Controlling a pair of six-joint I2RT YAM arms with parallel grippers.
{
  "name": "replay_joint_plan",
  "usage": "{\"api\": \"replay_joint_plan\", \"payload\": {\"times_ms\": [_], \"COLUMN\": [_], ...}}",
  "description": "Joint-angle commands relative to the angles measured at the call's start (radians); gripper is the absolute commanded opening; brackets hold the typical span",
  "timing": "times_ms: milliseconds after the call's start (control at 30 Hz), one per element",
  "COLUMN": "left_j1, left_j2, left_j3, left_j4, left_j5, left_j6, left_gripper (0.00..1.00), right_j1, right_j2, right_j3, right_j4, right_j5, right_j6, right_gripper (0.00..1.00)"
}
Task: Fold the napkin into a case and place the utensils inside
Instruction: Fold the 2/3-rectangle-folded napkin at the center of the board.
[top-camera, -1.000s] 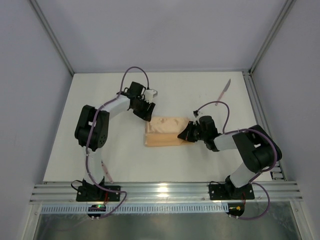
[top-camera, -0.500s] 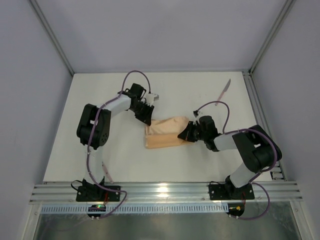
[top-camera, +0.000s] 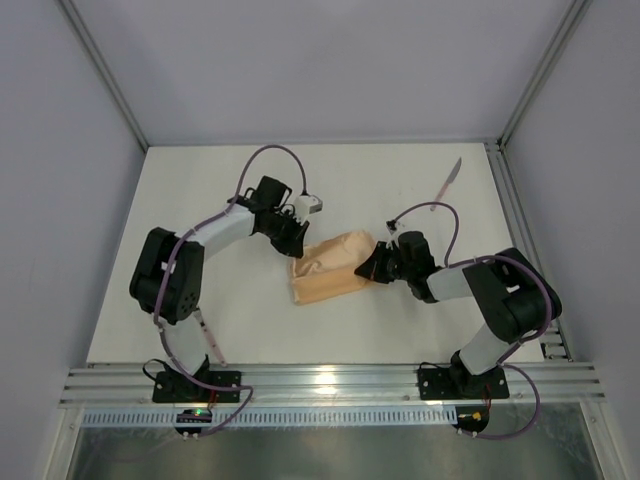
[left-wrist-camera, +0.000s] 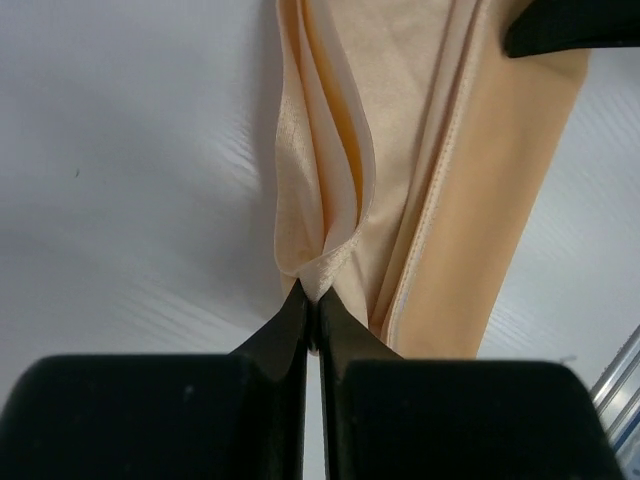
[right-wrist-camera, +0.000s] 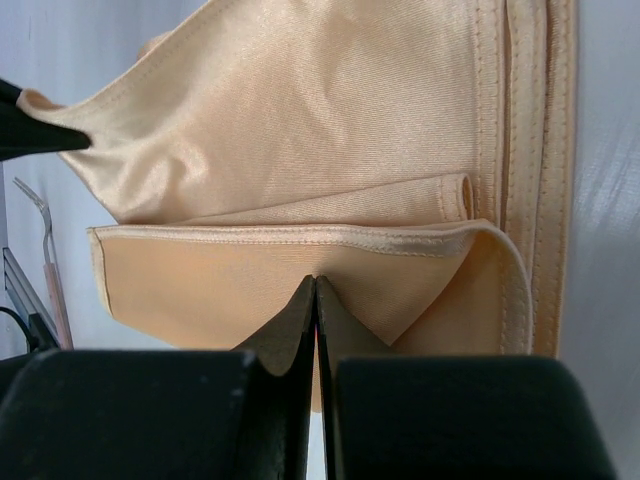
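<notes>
Seen from above, a white table (top-camera: 400, 320) holds a peach-orange napkin (top-camera: 328, 265) near its middle. The napkin is folded into a rough oblong, puffed up and tilted, with its right end lying farther from the arm bases than its left end.

The left gripper (top-camera: 293, 243) sits at the napkin's 10 o'clock corner. In the left wrist view its two black fingers are pressed together with a gathered ridge of cloth pinched between the tips, and several soft layers of the napkin fan away from them toward 12 o'clock.

The right gripper (top-camera: 372, 268) meets the napkin at its 3 o'clock end. In the right wrist view its fingers are also closed tight, pressing on the flat of the cloth below the hemmed edge of a folded-over layer, with a stitched border running along the cloth at 3 o'clock.

A slim pale knife (top-camera: 449, 180) lies on the table at about 1 o'clock from the napkin, well apart from it, close to the far right edge.

A slim pink fork (top-camera: 212, 345) lies at about 7 o'clock from the napkin, near the left arm's base. It also shows at the left edge of the right wrist view.
</notes>
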Motion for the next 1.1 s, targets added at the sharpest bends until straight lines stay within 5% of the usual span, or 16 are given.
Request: {"api": "replay_joint_plan", "payload": {"times_ms": [0, 633, 1067], "left_j1": [-0.042, -0.322, -0.476], "left_j2": [-0.096, -0.312, -0.294], "left_j3": [-0.07, -0.308, -0.353], "left_j4": [0.08, 0.206, 0.137], "left_j5": [-0.003, -0.289, -0.212], "left_j6": [0.102, 0.327, 0.402], "left_gripper": [0.01, 0.08, 0.12], "right_j1": [-0.003, 0.023, 0.031], "right_j2": [0.038, 0.092, 0.095], "right_j3": [-0.009, -0.015, -0.023], "right_j4": [-0.074, -0.008, 0.021], "right_j5": [0.073, 0.104, 0.118], "right_j6": [-0.023, 0.027, 0.053], "right_gripper": [0.04, 0.04, 0.04]}}
